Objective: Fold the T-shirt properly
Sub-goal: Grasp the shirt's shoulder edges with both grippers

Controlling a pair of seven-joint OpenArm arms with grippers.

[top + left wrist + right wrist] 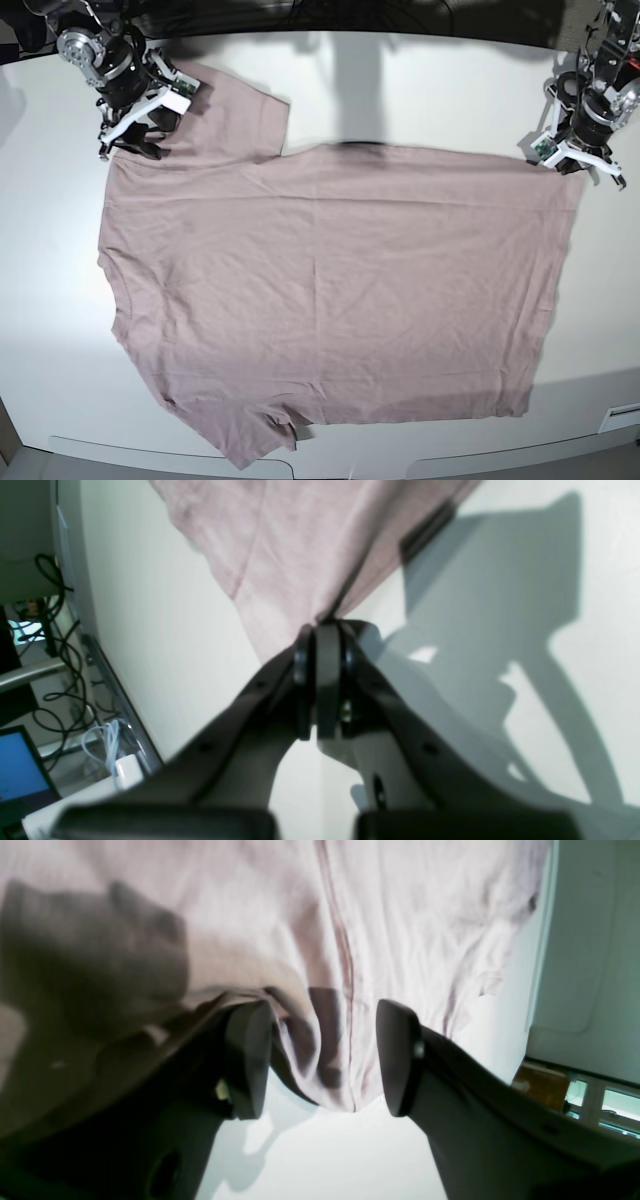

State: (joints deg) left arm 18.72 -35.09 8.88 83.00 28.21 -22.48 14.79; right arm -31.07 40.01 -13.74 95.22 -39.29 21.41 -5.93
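Pink T-shirt (330, 290) lies flat; left fingers (320, 630) pinch its corner (right fingers (320, 1055) spread).

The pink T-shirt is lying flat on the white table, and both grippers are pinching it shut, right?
Not quite. Only the left gripper is pinched shut on the T-shirt. The right gripper is open, its fingers on either side of the cloth, as the right wrist view shows. The shirt does lie flat on the white table.
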